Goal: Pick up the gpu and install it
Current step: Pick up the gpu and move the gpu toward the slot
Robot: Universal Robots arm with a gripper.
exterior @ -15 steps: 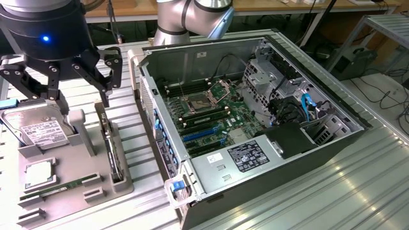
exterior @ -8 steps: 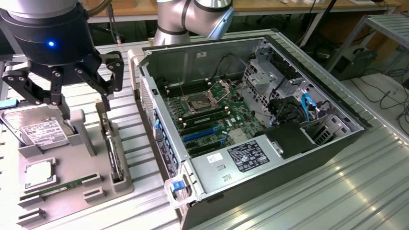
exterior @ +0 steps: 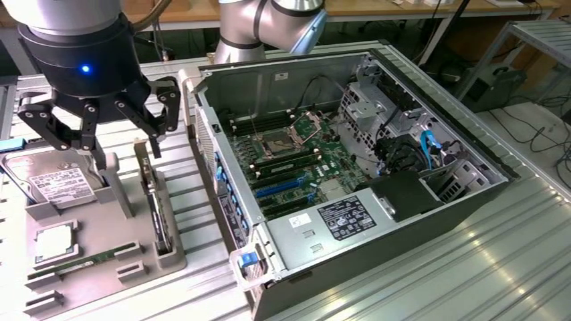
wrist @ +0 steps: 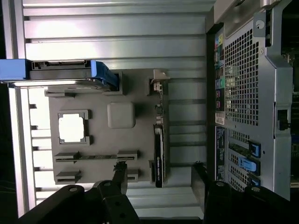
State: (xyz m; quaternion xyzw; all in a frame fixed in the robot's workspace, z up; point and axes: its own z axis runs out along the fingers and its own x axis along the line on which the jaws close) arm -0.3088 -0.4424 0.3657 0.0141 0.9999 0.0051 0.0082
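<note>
The gpu (exterior: 157,204) stands on its long edge in a slot of the grey parts holder (exterior: 98,274), its silver bracket (exterior: 141,155) at the far end. From the wrist it is a thin dark strip, the gpu (wrist: 159,142). My gripper (exterior: 130,157) hangs open well above the gpu's middle, one finger on each side of the card and touching nothing. In the wrist view the gripper (wrist: 159,179) straddles the card's line with dark fingertips (wrist: 120,173). The open computer case (exterior: 357,154) lies at the exterior view's right, with blue expansion slots (exterior: 278,190) on its motherboard.
On the holder a silver hard drive (exterior: 55,184) stands at the exterior view's left, a square processor (exterior: 53,244) and a narrow memory stick (exterior: 82,263) lie nearer the front. The case's perforated rear wall (wrist: 243,84) stands close beside the holder. Ribbed metal tabletop (exterior: 464,267) surrounds everything.
</note>
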